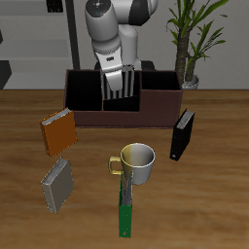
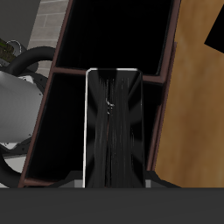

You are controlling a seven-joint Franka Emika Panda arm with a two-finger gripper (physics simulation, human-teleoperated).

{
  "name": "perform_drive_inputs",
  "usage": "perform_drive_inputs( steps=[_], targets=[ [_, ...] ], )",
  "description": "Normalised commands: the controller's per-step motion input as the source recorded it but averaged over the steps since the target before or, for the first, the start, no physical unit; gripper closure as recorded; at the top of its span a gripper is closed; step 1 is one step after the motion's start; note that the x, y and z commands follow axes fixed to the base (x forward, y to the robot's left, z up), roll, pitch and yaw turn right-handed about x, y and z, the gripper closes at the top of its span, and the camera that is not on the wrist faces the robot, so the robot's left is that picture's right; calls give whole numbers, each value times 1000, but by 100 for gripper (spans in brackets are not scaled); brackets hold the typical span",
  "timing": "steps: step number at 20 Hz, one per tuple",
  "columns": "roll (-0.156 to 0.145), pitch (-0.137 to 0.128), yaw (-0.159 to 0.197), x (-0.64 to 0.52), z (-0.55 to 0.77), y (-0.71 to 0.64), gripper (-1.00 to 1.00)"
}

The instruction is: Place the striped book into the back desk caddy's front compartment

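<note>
My gripper [image 1: 119, 72] is shut on the striped book [image 1: 119, 83] and holds it upright over the middle section of the back desk caddy [image 1: 92, 115], a long dark brown box at the back of the table. The book's lower end is at about rim level. In the wrist view the striped book [image 2: 114, 131] hangs over the front compartment [image 2: 150, 118] and hides the middle of that black-lined cell. The caddy wall [image 2: 166, 87] runs beside it. My finger tips show at the bottom of the wrist view.
An orange-brown book [image 1: 58, 131] and a plain grey book [image 1: 56, 183] stand nearer the front edge. A yellow and white mug [image 1: 139, 161] stands mid-table with a green box [image 1: 126, 209] before it. A black book [image 1: 182, 134] stands beside the caddy's end. A potted plant [image 1: 190, 44] stands behind.
</note>
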Motion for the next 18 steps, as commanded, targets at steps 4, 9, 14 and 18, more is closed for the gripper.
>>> perform_drive_inputs(
  steps=[4,9,14,18],
  targets=[
    [-34,4,-34,48,-85,-156,100],
    [-42,28,-37,143,-232,-164,100],
    [-15,17,-32,69,-103,-43,100],
    [14,19,1,53,-224,11,100]
  ],
)
